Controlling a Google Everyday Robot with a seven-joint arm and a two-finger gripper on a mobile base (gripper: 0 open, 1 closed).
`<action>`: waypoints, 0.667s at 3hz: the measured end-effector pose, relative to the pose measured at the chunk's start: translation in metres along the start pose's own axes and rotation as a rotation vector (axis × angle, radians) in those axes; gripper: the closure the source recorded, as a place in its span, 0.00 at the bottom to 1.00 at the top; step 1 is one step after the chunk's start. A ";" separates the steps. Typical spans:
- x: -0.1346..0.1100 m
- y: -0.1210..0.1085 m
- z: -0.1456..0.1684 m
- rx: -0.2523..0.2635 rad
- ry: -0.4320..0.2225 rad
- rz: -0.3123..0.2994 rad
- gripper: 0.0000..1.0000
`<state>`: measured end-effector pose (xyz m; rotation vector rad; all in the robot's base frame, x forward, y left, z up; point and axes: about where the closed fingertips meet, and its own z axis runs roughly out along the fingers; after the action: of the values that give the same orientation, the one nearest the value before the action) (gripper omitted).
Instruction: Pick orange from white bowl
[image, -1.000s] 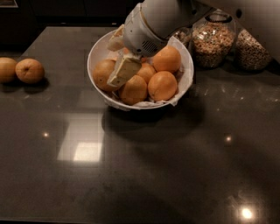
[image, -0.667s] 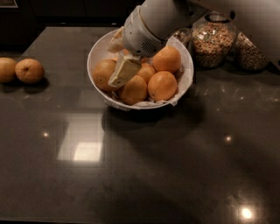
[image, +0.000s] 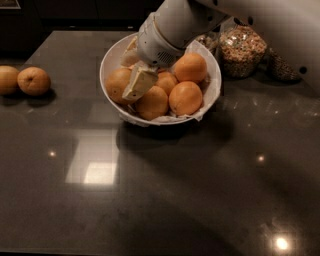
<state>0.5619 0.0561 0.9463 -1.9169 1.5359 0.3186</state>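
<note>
Slight movement since a second ago: a little sideways, a little lower among the fruit. Low inside the white bowl (image: 216, 82), end effector (image: 138, 84) angled down from the upper right, tip against the leftmost orange (image: 116, 85) and just beside its lower neighbour (image: 151, 103). Cannot tell how wide open, but nothing gripped. Probably nosed in from above to reach past the crowded pile. Crumpled paper lining (image: 167, 119) under the heap, likely as cushioning. Further out on the desk (image: 175, 200): grain jars (image: 243, 47) behind the bowl, two loose oranges (image: 33, 81) far left, close together.
</note>
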 end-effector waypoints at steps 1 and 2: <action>0.001 -0.001 0.007 -0.015 0.001 -0.006 0.41; 0.000 0.000 0.012 -0.025 -0.001 -0.009 0.36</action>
<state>0.5643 0.0629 0.9373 -1.9418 1.5291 0.3365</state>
